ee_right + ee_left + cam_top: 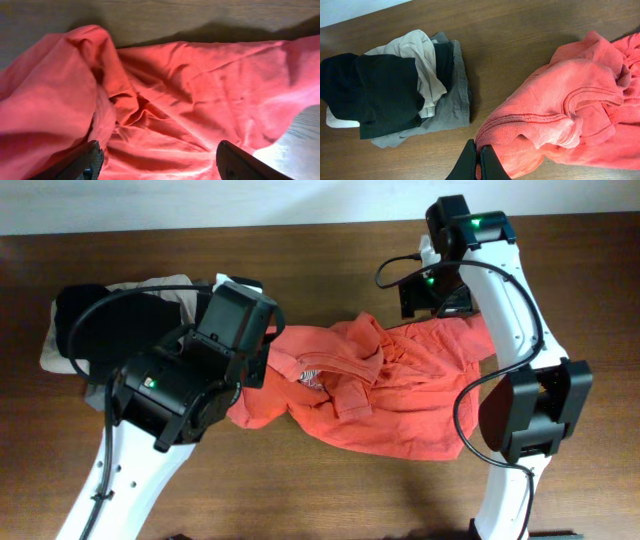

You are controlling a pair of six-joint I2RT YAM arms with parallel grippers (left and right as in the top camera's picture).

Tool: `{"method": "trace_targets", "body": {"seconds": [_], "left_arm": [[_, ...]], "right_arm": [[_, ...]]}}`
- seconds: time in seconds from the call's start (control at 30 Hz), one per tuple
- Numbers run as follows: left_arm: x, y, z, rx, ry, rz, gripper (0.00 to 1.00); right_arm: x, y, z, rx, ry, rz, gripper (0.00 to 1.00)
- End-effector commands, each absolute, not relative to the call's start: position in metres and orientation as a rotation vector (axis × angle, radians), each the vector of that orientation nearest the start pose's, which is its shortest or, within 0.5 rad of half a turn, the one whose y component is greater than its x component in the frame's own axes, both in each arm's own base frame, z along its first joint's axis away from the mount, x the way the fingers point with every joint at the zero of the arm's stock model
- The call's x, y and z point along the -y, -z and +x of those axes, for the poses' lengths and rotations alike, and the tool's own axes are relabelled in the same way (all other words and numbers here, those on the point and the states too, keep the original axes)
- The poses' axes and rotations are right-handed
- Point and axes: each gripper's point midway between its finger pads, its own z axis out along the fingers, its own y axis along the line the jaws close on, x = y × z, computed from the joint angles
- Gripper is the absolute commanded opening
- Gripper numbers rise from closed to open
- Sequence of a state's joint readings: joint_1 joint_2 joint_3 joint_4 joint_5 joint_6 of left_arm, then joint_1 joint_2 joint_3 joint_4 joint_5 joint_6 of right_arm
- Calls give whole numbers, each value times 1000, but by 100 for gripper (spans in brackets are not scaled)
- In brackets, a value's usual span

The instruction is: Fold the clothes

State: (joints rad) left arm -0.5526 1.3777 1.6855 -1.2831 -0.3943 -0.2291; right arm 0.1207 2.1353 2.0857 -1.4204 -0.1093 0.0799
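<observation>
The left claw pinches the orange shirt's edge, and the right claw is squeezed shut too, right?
Not quite. The left gripper does pinch the orange shirt, but the right gripper is open: the right wrist view shows its fingers wide apart over the cloth.

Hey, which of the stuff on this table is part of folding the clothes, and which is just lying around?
Part of the job: red-orange T-shirt; left gripper, shut on its edge; right gripper, open over it.
Just lying about: black garment, beige garment, grey garment, piled together on the table.
</observation>
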Motion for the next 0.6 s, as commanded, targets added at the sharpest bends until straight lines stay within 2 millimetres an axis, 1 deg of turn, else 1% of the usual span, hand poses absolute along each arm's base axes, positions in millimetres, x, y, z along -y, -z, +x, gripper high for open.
{"method": "trace_targets", "body": {"seconds": [0.0,0.13,0.3,0.33,0.4,0.57], "left_arm": [[104,-318,305,-2408,-174,202,1],[104,-319,306,-2405,-174,201,1],[102,-320,307,-2399,-192,193,1],[101,-320,307,-2397,-196,192,1],[99,-321,308,-2392,-213,186,1],[93,-324,310,-2370,-257,165,1]], "right_arm": [[-86,-143,423,-3049,-317,-146,77],[-97,-139,412,-3082,-328,-215,77],[-115,-135,405,-3087,-332,-306,77],[-121,-135,402,-3086,-361,-357,77],[-136,-137,390,-3094,-437,-463,76],[-159,-140,365,-3127,-496,-632,76]]}}
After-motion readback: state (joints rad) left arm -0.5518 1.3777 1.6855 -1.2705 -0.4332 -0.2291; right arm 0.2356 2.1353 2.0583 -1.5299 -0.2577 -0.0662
